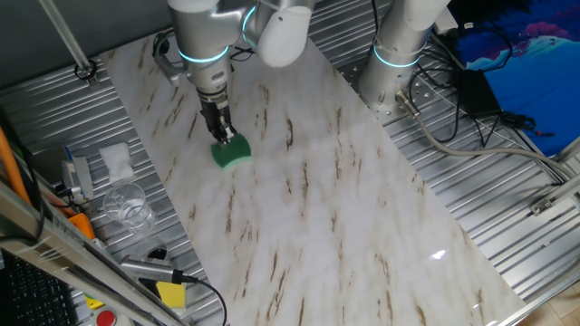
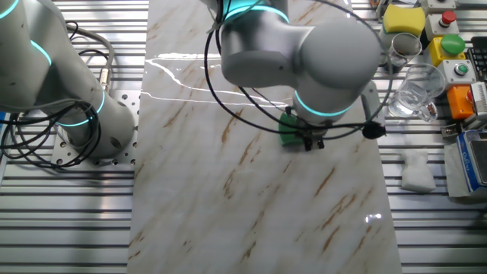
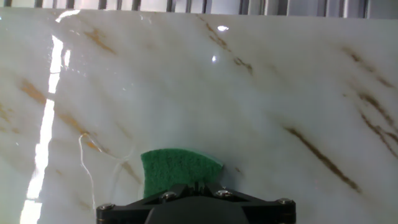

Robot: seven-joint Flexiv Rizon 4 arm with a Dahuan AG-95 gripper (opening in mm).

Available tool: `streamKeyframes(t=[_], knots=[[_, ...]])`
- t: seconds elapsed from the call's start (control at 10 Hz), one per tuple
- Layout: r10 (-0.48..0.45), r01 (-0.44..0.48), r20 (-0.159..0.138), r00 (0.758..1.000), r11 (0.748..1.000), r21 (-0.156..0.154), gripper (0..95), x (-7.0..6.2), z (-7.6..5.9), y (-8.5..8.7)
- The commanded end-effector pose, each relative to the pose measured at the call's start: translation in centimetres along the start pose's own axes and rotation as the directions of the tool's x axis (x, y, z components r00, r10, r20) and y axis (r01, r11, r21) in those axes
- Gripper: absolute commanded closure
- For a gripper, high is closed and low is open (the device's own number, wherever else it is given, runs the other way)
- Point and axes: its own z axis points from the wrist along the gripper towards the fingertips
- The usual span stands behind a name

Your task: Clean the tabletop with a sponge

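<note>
White marble tabletop (image 1: pixel 308 190) here, glossy, streaked with brown-grey veins. The sponge (image 1: pixel 232 152) is a strong green, paler along its edge. Black gripper (image 1: pixel 220 136), silver-grey arm (image 1: pixel 204 36) with glowing cyan rings. Off to the side, a yellow block (image 1: pixel 170 293), a red button (image 1: pixel 106 318), white tissue (image 1: pixel 116 160), all on ribbed silver metal (image 1: pixel 489 172).

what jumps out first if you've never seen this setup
The small green curved-sided sponge stands out against the large glossy white marble-look tabletop, pressed down near the slab's far half by the robot's hand. Next comes the clutter on the ribbed metal beside the slab: a clear glass cup and a white crumpled tissue.
</note>
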Motion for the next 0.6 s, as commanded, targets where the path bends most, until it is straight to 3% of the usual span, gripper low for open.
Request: streamKeyframes(t=[0.1, 0.6], knots=[[0.014, -0.014, 0.005, 1.0, 1.0, 0.001, 95.0, -0.6, 0.4, 1.0], [0.037, -0.037, 0.005, 0.999, 0.999, 0.003, 95.0, -1.4, 0.4, 2.9]])
